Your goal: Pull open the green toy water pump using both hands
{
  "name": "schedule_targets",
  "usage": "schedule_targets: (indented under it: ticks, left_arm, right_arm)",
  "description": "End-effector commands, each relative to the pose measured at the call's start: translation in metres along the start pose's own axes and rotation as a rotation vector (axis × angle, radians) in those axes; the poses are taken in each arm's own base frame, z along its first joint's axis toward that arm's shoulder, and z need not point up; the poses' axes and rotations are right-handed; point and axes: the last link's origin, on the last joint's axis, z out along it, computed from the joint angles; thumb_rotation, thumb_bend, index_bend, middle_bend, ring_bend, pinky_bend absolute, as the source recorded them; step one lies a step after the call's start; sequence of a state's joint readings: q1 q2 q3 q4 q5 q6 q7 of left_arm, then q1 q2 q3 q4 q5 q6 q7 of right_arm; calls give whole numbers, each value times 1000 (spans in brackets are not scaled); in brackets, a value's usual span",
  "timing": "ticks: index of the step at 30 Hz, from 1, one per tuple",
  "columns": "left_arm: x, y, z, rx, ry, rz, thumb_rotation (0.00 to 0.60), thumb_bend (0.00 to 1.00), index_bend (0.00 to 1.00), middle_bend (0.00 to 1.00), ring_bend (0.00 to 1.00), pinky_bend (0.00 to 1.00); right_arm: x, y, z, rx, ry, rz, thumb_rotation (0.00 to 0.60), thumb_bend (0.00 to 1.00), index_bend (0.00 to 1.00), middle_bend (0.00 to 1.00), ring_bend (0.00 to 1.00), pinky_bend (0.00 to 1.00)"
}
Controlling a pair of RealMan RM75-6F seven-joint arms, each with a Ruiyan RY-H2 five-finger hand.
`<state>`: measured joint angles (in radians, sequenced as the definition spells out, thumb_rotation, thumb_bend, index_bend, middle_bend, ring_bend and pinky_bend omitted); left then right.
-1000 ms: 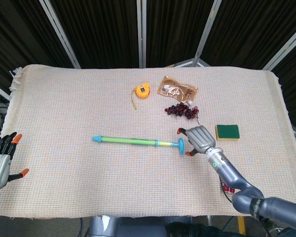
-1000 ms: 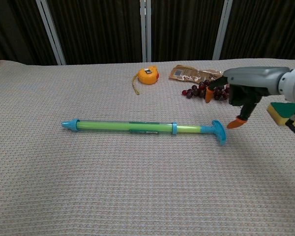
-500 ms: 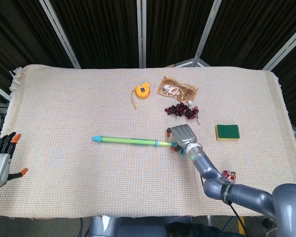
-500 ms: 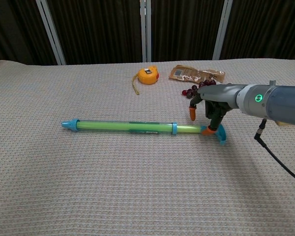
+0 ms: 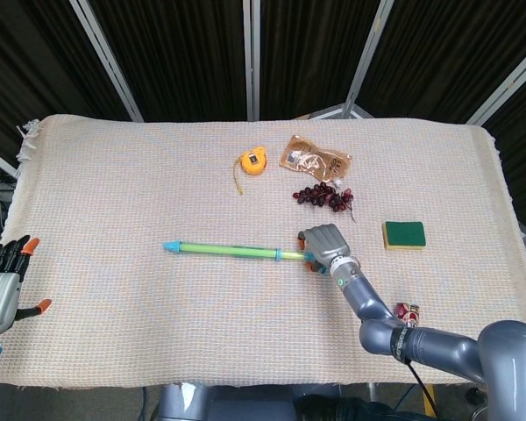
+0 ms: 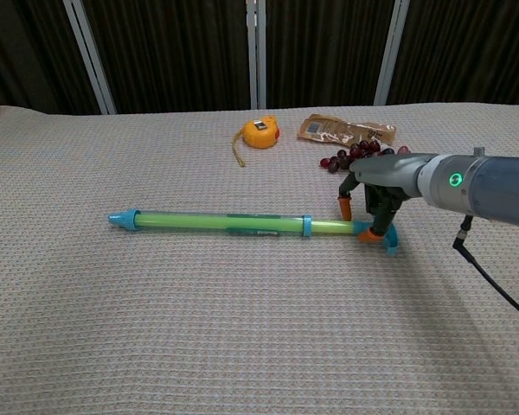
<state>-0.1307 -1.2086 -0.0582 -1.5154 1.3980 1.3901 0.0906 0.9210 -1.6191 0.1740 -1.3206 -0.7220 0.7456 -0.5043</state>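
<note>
Left hand (image 5: 0, 285): at the table's left edge, fingers spread, holding nothing. Green toy water pump (image 6: 242, 224): lying flat mid-table, nozzle pointing left. Right hand (image 6: 376, 192): over the pump's blue T-handle (image 6: 387, 238), fingers curled down touching it; firm grip cannot be told.

The green toy pump (image 6: 233, 223) lies flat across the middle of the woven table cover (image 6: 156, 328), nozzle at 9 o'clock, blue T-handle (image 6: 387, 239) at 3 o'clock. The right hand (image 6: 374, 186) hangs over that handle, its orange fingertips (image 6: 366, 232) at the rod; it seems to touch, though a firm grip isn't clear. At 12 o'clock sits an orange tape measure (image 6: 260, 132), with a snack packet (image 6: 346, 130) and dark grapes (image 6: 344, 159) towards 1 o'clock.
</note>
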Motion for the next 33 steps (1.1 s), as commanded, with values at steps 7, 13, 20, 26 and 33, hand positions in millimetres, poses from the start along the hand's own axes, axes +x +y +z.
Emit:
schedule_targets:
  ticks: [7, 13, 20, 26, 33]
  left_arm:
    - [1, -1, 0, 2, 1, -4, 600, 0, 0, 0, 0, 0]
    - [0, -1, 0, 1, -1, -5, 600, 0, 0, 0, 0, 0]
    - [0, 0, 1, -2, -4, -4, 600, 0, 0, 0, 0, 0]
    - [1, 11, 11, -48, -3, -2, 600, 0, 0, 49, 39, 17]
    - [8, 71, 90, -271, 28, 52, 600, 0, 14, 606, 591, 587]
  right_arm:
    - [-4, -1, 2, 1, -1, -2, 600, 252, 493, 1000, 1000, 1000]
    - [-6, 0, 2, -1, -3, -11, 600, 282, 500, 1000, 1000, 1000]
    - [-7, 2, 2, -4, 1, -8, 600, 391, 596, 1000, 1000, 1000]
    - [-5, 4, -3, -6, 1, 13, 600, 460, 633, 1000, 1000, 1000]
    - [-3, 5, -11, -24, -14, 83, 600, 469, 638, 1000, 1000, 1000]
